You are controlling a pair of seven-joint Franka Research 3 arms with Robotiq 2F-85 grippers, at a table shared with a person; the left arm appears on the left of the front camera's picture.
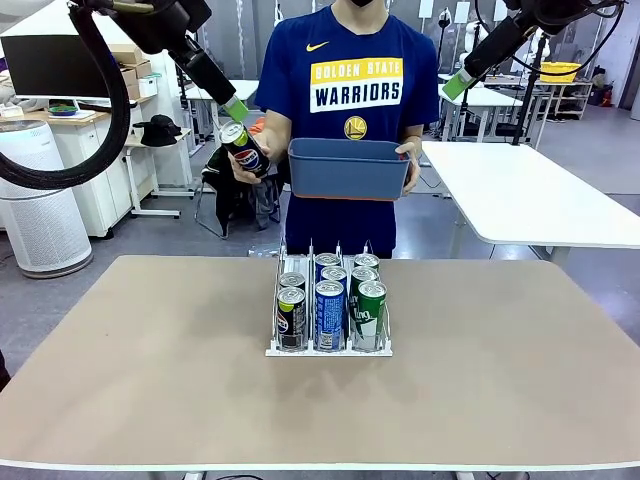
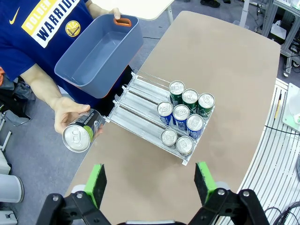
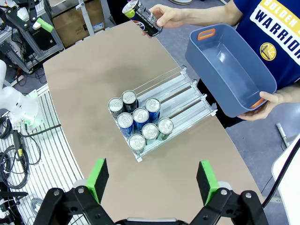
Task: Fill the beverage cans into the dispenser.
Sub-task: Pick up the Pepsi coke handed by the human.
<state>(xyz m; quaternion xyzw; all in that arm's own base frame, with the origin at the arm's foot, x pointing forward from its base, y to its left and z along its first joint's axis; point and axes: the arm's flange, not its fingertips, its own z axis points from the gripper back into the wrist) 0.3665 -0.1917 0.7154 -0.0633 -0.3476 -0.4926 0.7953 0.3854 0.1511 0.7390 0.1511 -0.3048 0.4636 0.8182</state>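
The clear dispenser [image 1: 276, 350] stands mid-table with several beverage cans [image 1: 329, 312] at its front end: two black, three blue, three green. Beyond the far edge a person's hand holds a black Pepsi can [image 1: 243, 148], and the other hand holds an empty blue-grey bin [image 1: 348, 168]. My left gripper [image 1: 235, 108] hangs open high up, well short of that can. My right gripper [image 1: 457, 84] is open, high at the right. From the left wrist, open fingers [image 2: 97, 183] frame the dispenser [image 2: 140, 117] and the held can [image 2: 80, 133]. The right gripper [image 3: 152, 180] looks down on the cans [image 3: 139, 119].
The brown table [image 1: 150, 380] is bare around the dispenser. A white table [image 1: 520, 200] stands behind at the right, with desks, a chair and boxes behind at the left. The bin [image 3: 229, 70] is held off the table's far edge.
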